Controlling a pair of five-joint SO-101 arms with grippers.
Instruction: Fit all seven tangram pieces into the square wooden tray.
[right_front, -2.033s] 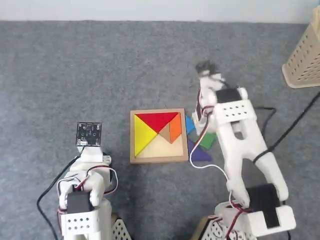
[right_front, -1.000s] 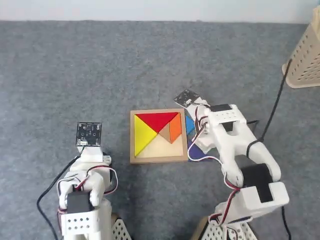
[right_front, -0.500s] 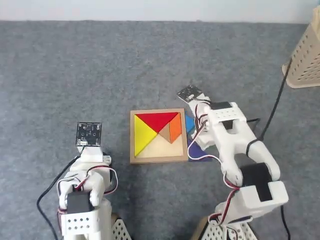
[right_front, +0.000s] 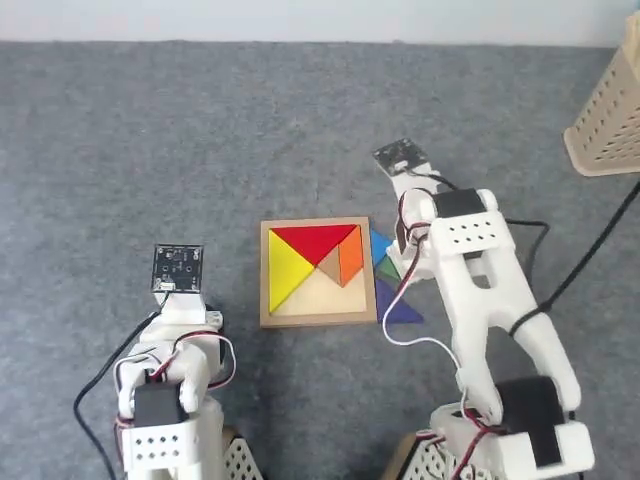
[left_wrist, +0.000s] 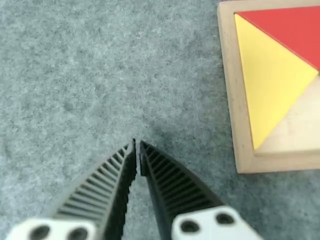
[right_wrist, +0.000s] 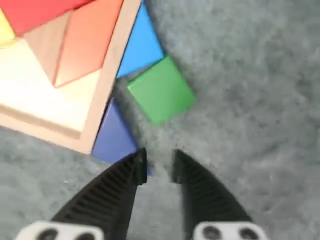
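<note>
pincer on the right arm (right_wrist: 159, 161): open a little, with nothing in it, low over the mat, just by the tray's outer side.
pincer on the left arm (left_wrist: 137, 147): squeezed shut on nothing, over bare mat, near the tray's other side but not touching it.
dark blue wooden triangle (right_wrist: 114, 137): flat on the mat, right against the tray's outer wall. one right fingertip (right_wrist: 132, 167) is at its corner, and i cannot tell if they touch.
green wooden square (right_wrist: 161, 96): on the mat, just beside the dark blue triangle and the light blue piece.
light blue wooden piece (right_wrist: 142, 47): on the mat, lying along the tray's wall.
square wooden tray (right_front: 318, 319): between the two arms. it holds a big red wooden triangle (right_front: 315, 240), a big yellow wooden triangle (right_front: 287, 270), an orange slanted wooden piece (right_front: 350, 262) and a small brown wooden triangle (right_front: 328, 268). the part nearest the arms is bare wood.
grey fuzzy mat (right_front: 200, 130): covers the table.
tan basket with slots (right_front: 610, 110): at the far edge, well apart from the tray.
</note>
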